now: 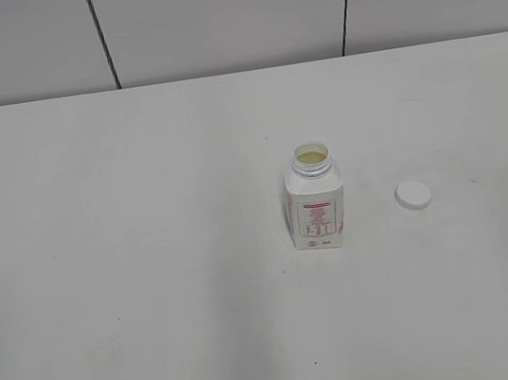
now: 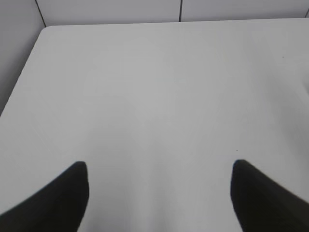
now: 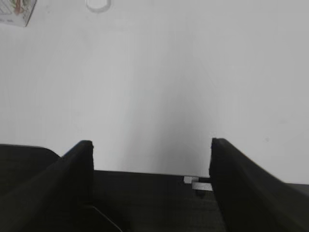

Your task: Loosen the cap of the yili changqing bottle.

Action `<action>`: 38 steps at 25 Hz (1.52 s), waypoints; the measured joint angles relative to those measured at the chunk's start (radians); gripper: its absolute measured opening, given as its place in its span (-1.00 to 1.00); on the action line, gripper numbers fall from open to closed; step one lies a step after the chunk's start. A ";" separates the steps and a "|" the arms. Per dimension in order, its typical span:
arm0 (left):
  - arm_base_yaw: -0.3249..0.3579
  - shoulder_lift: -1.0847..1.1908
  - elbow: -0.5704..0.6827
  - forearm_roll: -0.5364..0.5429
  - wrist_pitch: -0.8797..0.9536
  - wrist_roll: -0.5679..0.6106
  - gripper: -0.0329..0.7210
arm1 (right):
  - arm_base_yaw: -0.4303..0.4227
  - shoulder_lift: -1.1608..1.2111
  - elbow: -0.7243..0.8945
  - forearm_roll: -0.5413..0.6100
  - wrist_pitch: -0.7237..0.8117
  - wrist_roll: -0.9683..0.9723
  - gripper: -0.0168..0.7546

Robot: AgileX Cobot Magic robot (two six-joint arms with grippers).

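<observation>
The yili changqing bottle [image 1: 315, 202] stands upright near the middle of the white table, its neck open with pale yellow inside. Its corner shows at the top left of the right wrist view [image 3: 17, 12]. The cap [image 1: 414, 195] lies flat on the table to the bottle's right, apart from it; it also shows at the top edge of the right wrist view [image 3: 98, 4]. My left gripper [image 2: 159, 166] is open and empty over bare table. My right gripper [image 3: 150, 145] is open and empty, well back from the bottle and the cap. Neither arm shows in the exterior view.
The white table [image 1: 150, 263] ends at a grey panelled wall [image 1: 209, 15] at the back. Its rounded far left corner [image 2: 46, 29] shows in the left wrist view. A dark edge lies beneath my right gripper.
</observation>
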 joint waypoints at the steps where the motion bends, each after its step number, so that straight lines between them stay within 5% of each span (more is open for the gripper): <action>1: 0.000 0.000 0.000 0.000 0.000 0.000 0.52 | 0.000 -0.025 0.001 -0.005 0.000 0.000 0.56; 14: 0.000 0.000 0.001 0.000 0.000 0.000 0.44 | 0.000 -0.340 0.001 -0.030 0.001 0.025 0.56; 38: 0.000 0.000 0.001 0.000 0.000 0.000 0.44 | 0.000 -0.347 0.003 -0.030 0.000 0.028 0.56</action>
